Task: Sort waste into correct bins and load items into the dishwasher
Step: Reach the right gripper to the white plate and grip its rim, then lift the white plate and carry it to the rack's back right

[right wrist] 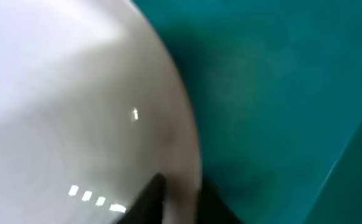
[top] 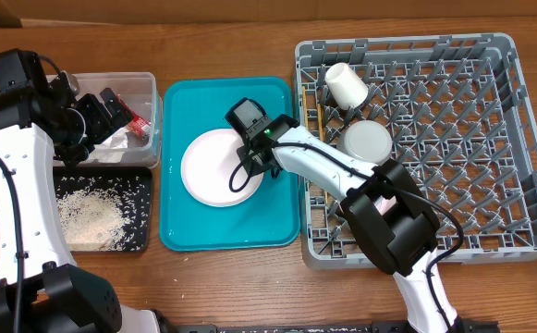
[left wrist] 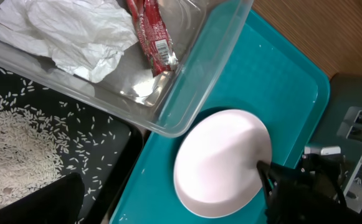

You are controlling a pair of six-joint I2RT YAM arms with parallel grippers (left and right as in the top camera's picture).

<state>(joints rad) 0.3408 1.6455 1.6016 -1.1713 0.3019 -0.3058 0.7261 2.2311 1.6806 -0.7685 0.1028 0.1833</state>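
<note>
The pale pink plate (top: 214, 166) lies in the teal tray (top: 277, 222). My right gripper (top: 251, 163) is shut on the plate's right rim; in the right wrist view its dark fingers (right wrist: 152, 199) pinch the plate (right wrist: 75, 93) edge. My left gripper (top: 97, 116) hovers open above the clear tub (top: 150, 85), holding nothing. In the tub lie the crumpled napkin (left wrist: 75, 31) and the red-and-white wrapper (left wrist: 152, 34). Rice (top: 91, 217) is spread in the black tray (top: 143, 245). The grey dish rack (top: 490, 185) holds a white cup (top: 346, 85) and a bowl (top: 367, 141).
The teal tray sits between the two bins on the left and the rack on the right. Brown wooden table (top: 250, 287) runs along the front. My right arm reaches from the front over the rack's left edge.
</note>
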